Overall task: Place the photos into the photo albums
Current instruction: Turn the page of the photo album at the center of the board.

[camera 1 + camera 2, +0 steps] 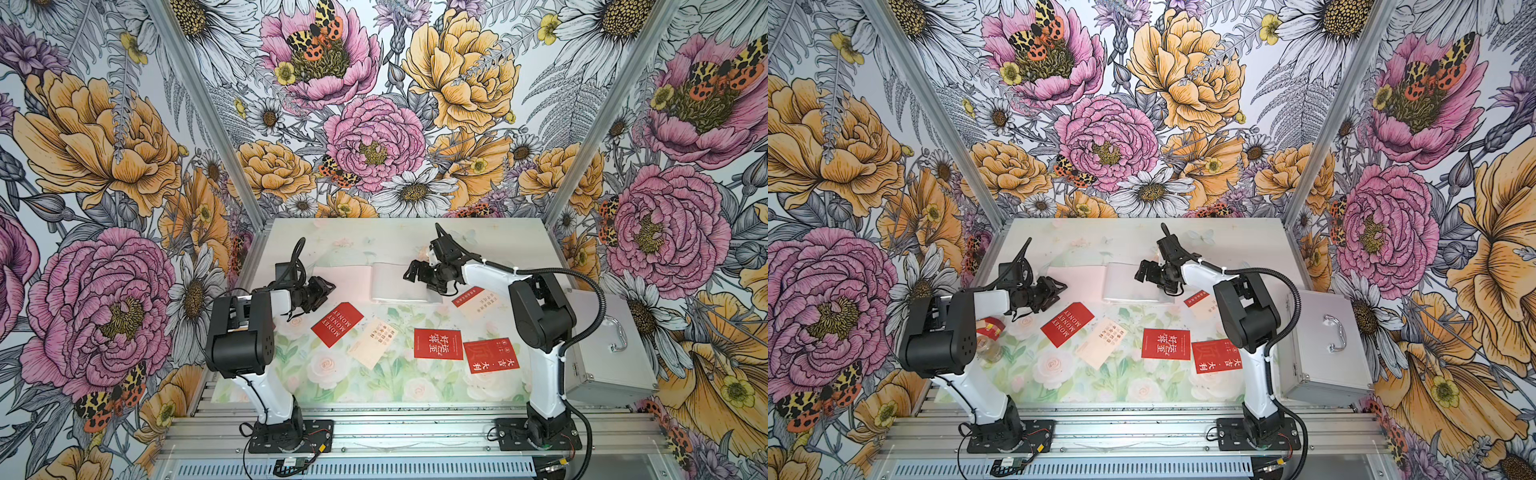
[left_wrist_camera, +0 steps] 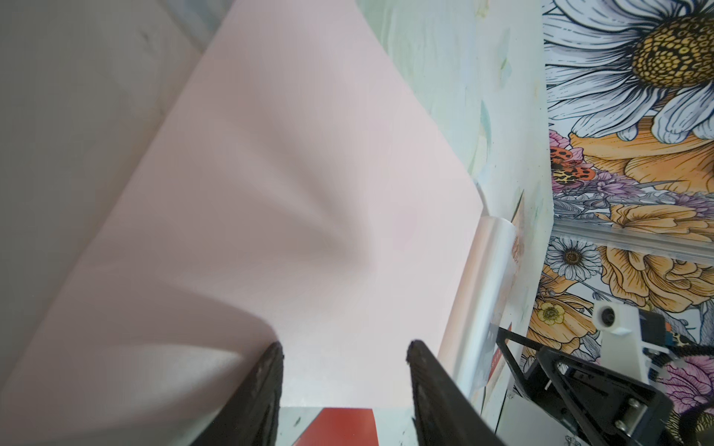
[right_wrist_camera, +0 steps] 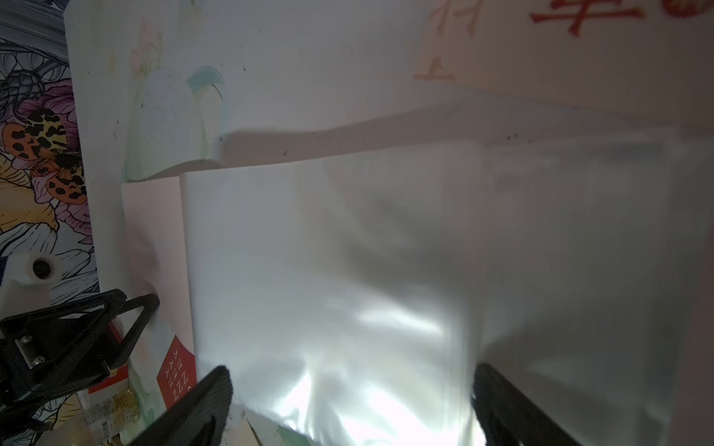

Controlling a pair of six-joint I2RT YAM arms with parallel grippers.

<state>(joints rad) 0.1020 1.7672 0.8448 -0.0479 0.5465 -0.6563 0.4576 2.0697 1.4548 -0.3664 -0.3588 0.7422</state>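
The photo album lies open at the back middle of the table, pink cover on the left, clear sleeve page on the right. My left gripper hovers at the pink cover's front left edge, open and empty. Above the sleeve page my right gripper stands wide open, holding nothing. Loose photos lie in front: a red MONEY card, a cream card, two red cards, and a cream card partly under the right arm.
A silver metal case lies at the table's right edge. Behind the left arm a red-and-white box and a small jar show in a top view. Flowered walls close in three sides.
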